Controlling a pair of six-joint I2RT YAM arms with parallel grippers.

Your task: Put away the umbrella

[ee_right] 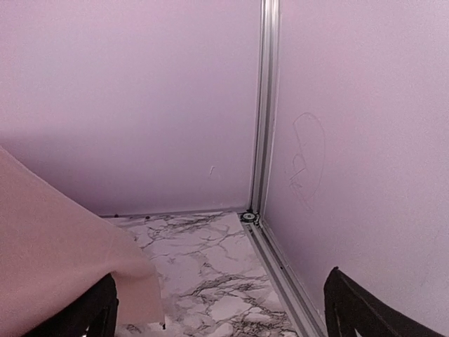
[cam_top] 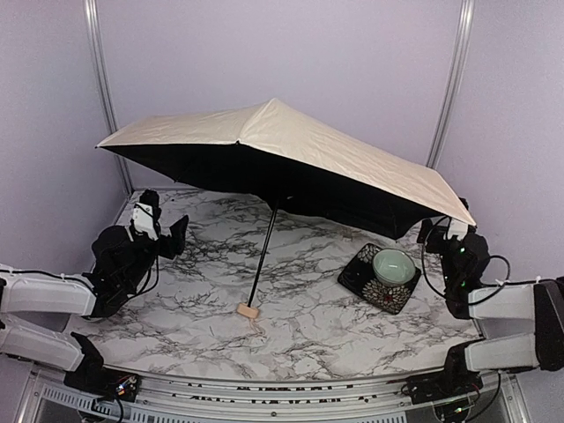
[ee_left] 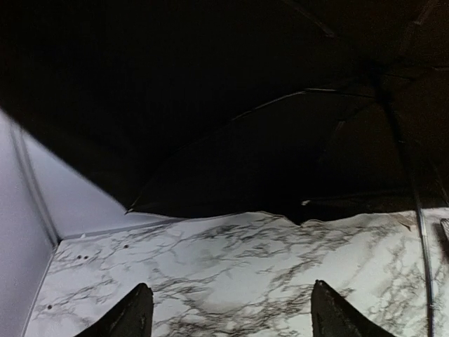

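The umbrella [cam_top: 291,145] stands open on the marble table, its cream canopy tilted with the right edge low. Its thin black shaft [cam_top: 264,256] slants down to a pale tan handle [cam_top: 248,310] resting on the table. My left gripper [cam_top: 166,218] is open under the canopy's left side, with nothing between its fingers. The left wrist view shows the black lining [ee_left: 245,126] overhead, the shaft [ee_left: 421,239] at the far right, and my left gripper [ee_left: 231,316] over bare marble. My right gripper [cam_top: 443,229] is open at the canopy's low right edge. In the right wrist view the cream fabric [ee_right: 49,239] lies beside the left finger of my right gripper [ee_right: 221,312].
A black patterned dish [cam_top: 359,275] holding a pale green bowl [cam_top: 393,264] sits at the right, under the canopy's low edge. Purple walls with aluminium posts [ee_right: 265,105] close in the back and sides. A metal rail [ee_right: 280,267] runs along the right wall's foot.
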